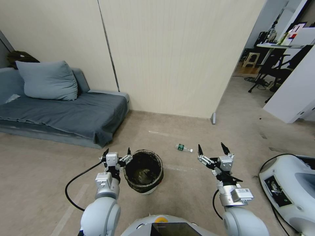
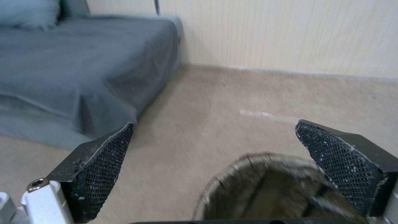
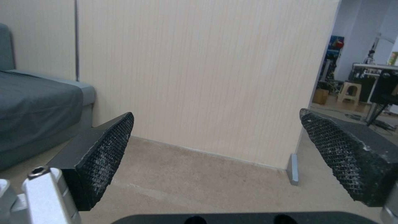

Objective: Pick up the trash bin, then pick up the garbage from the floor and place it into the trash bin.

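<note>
Flanking trash bin (image 1: 143, 171): left pincer (image 1: 117, 152).

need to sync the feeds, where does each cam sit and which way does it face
Head: high on the robot, looking down at the bin, floor bottle, both arms.
Left wrist: on the left gripper, jaws open, beside the bin, facing the sofa.
Right wrist: on the right gripper, jaws open, facing the wall.
Shared: sofa, wall.
</note>
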### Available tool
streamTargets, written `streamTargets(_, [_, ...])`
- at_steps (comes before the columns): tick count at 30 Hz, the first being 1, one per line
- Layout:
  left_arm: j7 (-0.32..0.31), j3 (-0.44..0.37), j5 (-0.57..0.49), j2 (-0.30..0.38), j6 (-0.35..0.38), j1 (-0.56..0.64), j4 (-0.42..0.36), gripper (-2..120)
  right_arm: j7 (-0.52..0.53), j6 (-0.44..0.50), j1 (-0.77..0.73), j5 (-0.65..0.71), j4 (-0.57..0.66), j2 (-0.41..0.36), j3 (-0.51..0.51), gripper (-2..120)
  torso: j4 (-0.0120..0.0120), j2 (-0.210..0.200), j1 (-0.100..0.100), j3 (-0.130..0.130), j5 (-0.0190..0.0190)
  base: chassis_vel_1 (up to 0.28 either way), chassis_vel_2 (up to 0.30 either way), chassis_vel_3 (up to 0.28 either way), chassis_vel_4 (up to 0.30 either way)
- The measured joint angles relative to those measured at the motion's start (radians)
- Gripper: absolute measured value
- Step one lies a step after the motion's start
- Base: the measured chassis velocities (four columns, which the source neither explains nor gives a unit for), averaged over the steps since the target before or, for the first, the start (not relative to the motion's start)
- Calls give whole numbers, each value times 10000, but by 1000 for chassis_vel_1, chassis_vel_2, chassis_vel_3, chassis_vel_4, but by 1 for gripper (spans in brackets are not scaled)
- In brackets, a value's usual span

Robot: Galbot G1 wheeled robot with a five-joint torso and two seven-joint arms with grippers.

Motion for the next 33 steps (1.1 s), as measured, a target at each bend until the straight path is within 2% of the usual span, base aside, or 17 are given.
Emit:
streamTargets(2, [-116,-11,-520,75,493,-21,35,100,-30,95,0,-14,-26,0,-6,100,0,0,0,0,0,0,0,0,0])
streamTargets(9, [-178,-101,-812,126,1040,-36,413,100,-34,134,-12,-9,-35,0,-17,100,0,0,0,0,-1,0,0,0,0])
streamTargets(18, [-190,-154,-807,117,1087,-40,956,100,-33,173,-27,0,-42,0,-25,100,0,0,1,0,-1,0,0,0,0])
streamTargets(26, [-193,-302,-674,41,890,-256,1953,100,-33,202,-31,6,-58,0,-31,100,0,0,0,0,-1,0,0,0,0])
streamTargets(33, [-194,-363,-671,-3,827,-369,2429,100,-33,213,-30,26,-63,0,-31,100,0,0,0,0,-1,0,0,0,0])
